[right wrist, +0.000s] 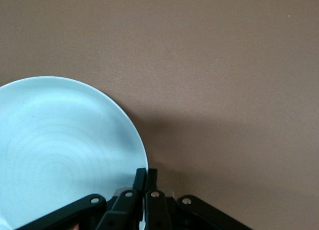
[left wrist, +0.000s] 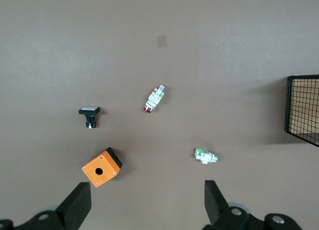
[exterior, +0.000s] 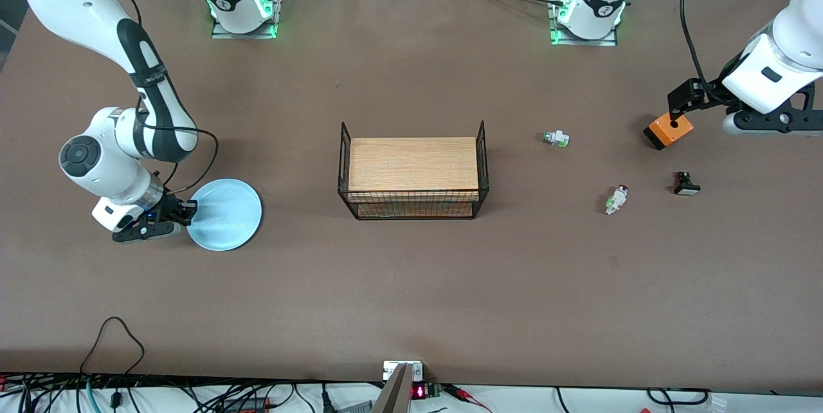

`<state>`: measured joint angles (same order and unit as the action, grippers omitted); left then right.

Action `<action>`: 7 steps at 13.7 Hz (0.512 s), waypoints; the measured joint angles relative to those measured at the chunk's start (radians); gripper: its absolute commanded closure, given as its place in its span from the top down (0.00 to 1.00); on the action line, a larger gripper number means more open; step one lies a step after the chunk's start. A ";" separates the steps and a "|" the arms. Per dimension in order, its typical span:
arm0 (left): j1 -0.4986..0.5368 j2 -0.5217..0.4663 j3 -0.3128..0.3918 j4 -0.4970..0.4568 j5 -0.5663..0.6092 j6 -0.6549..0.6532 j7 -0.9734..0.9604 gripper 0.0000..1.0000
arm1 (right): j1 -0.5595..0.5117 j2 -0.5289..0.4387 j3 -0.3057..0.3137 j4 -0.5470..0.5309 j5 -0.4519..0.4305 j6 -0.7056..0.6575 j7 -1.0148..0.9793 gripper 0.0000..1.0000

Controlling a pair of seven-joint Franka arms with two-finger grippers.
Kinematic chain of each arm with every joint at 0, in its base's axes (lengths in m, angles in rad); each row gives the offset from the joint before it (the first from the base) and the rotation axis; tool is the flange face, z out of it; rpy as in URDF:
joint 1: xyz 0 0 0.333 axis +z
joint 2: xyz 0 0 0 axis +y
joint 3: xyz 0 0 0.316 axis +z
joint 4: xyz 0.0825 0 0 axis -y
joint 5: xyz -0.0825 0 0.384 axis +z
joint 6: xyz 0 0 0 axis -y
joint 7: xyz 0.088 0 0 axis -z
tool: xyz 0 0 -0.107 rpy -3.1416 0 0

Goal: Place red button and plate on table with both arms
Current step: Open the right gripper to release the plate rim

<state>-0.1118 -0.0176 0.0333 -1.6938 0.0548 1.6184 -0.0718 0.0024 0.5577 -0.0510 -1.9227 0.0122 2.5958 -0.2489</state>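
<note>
1. The black wire rack [exterior: 413, 176] stands at the middle of the table [exterior: 411, 284] and serves as the landmark; it has a wood top and mesh walls, and nothing lies on the wood top. One mesh corner of it shows in the left wrist view [left wrist: 303, 109].
2. The plate [exterior: 226, 214], light blue and round, lies toward the right arm's end of the table from the rack, well apart from it and bare inside.
3. The right gripper [exterior: 188, 210] has its fingers [right wrist: 140, 180] pressed together on the plate's rim [right wrist: 75, 150], at the edge turned away from the rack.
4. The red button [exterior: 616, 199] lies on its side toward the left arm's end of the table from the rack, slightly nearer the front camera than the rack's middle; it shows in the left wrist view as well [left wrist: 154, 99].
5. The left gripper [exterior: 676, 107] hangs with its fingers [left wrist: 77, 206] spread wide and nothing between them, above the orange box [exterior: 669, 130], which sits farther out toward that end than the red button.
6. Count of small parts on the rack's left-arm side: one red button, one green-capped switch [exterior: 555, 138], one black switch [exterior: 685, 183] with a white cap, one orange box with a round hole [left wrist: 101, 169]. None touch each other.
7. Open brown tabletop runs wide between the rack and the front edge, and between the rack and the arm bases.
</note>
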 measured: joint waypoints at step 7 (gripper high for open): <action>0.000 0.000 0.000 0.003 0.000 0.000 0.000 1.00 | -0.008 0.026 0.012 -0.001 0.000 0.044 -0.001 0.38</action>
<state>-0.1118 -0.0176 0.0331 -1.6909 0.0548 1.6179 -0.0718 -0.0059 0.5834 -0.0393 -1.9235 0.0122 2.6393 -0.2500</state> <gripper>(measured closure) 0.000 0.868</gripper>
